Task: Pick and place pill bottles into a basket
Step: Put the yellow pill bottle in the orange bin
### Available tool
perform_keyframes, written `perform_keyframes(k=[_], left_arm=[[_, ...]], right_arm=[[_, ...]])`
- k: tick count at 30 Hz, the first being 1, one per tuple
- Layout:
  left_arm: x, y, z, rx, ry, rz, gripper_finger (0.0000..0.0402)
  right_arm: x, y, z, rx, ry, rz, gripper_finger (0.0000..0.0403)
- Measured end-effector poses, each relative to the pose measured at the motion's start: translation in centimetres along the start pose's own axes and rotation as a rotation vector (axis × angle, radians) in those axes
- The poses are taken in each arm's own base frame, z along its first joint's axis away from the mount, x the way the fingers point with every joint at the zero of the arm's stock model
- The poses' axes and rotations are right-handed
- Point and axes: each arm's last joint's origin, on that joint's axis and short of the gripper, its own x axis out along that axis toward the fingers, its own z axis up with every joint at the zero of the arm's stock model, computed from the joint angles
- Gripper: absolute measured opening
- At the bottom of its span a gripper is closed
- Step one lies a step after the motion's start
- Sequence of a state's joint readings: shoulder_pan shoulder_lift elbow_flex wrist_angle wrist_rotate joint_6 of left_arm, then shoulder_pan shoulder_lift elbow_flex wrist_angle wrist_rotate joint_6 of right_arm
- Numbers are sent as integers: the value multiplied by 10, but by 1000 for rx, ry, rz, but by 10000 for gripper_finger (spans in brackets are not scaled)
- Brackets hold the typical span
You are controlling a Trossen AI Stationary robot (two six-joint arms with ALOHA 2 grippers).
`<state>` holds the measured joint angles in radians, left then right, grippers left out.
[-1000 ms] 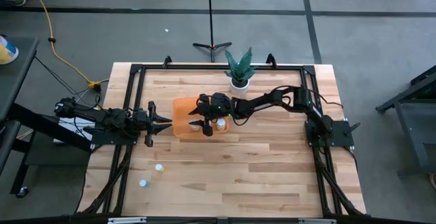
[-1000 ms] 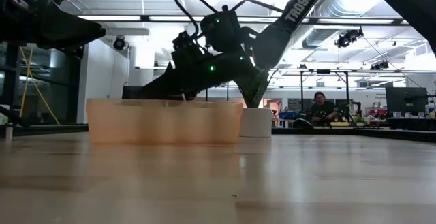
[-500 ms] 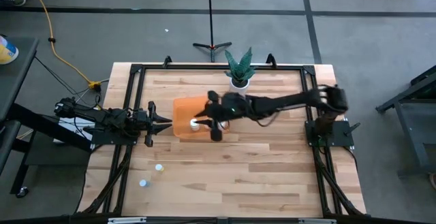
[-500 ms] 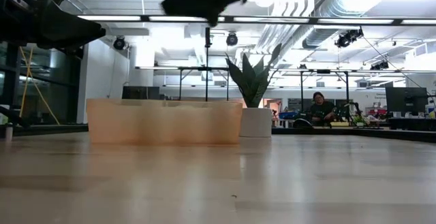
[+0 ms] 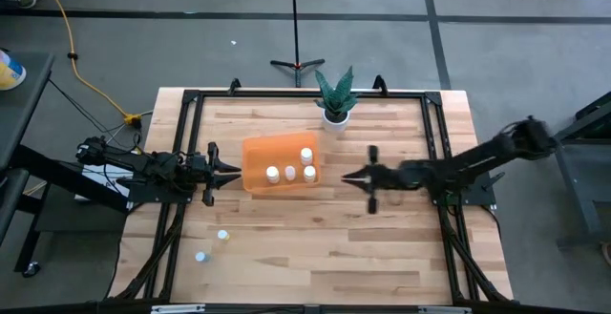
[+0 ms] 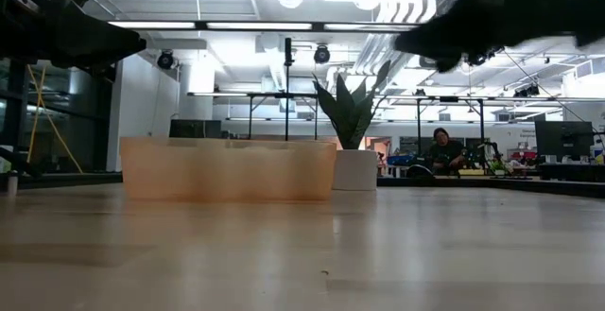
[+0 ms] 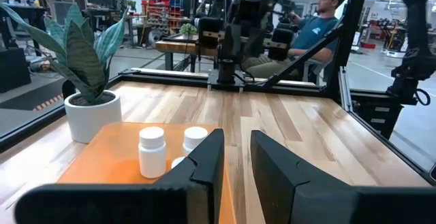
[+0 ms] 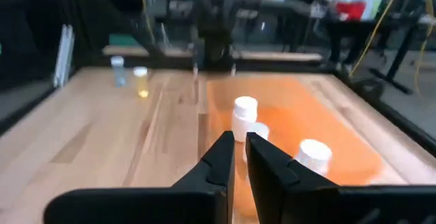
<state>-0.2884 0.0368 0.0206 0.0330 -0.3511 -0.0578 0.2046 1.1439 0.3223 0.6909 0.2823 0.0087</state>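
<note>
Jaws drawn almost together on the right gripper, only a narrow slit between the fingers, and part open on the left, both clamping nothing and touching nothing.

Count: two grippers, one basket [image 5: 258, 152], one plant pot [image 5: 334, 116], six pill bottles [image 5: 307, 155] by the overhead view. Seemingly four of those inside the basket, though each wrist view shows only three there clearly. Other two loose on the table [image 5: 382, 247], out toward 7 o'clock from the basket, well apart from it and near each other.

Left gripper [image 5: 237, 169]: sits just beside the basket's 9 o'clock wall, aims toward 3 o'clock, not in contact.

Right gripper [image 5: 346, 176]: hangs at 3 o'clock of the basket, near but clear of it, aims toward 9 o'clock, raised above the tabletop in the low view.

Basket: lies a little toward 10 o'clock from table centre, long axis along the 9-to-3 line, open side up. Plant pot close by at its 1 o'clock.

Bottles in the basket: upright, long axis vertical, white caps up; one toward the 1 o'clock corner, the rest in a row along the 6 o'clock side.
</note>
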Motion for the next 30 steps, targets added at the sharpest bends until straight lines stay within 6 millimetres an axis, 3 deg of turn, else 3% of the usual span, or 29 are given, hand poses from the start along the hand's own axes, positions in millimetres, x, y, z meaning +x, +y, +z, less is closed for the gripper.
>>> perform_keyframes(k=[6, 13, 17, 20, 24, 30], left_arm=[[0, 0, 0, 0, 0, 0, 108], [0, 0, 0, 0, 0, 1, 108], [0, 0, 0, 1, 0, 0, 108], [0, 0, 0, 0, 0, 0, 108], [0, 0, 0, 0, 0, 1, 108], [0, 0, 0, 0, 0, 1, 108]], right_arm=[[-59, -20, -15, 18, -207, -93, 6], [-89, -31, -10, -3, -204, -192, 3], [-107, -33, 2, 20, -344, -73, 3], [-114, -31, 5, -42, -403, 35, 8], [-116, -32, 3, -51, -390, 22, 7], [-111, -32, -8, -23, -264, 9, 1]])
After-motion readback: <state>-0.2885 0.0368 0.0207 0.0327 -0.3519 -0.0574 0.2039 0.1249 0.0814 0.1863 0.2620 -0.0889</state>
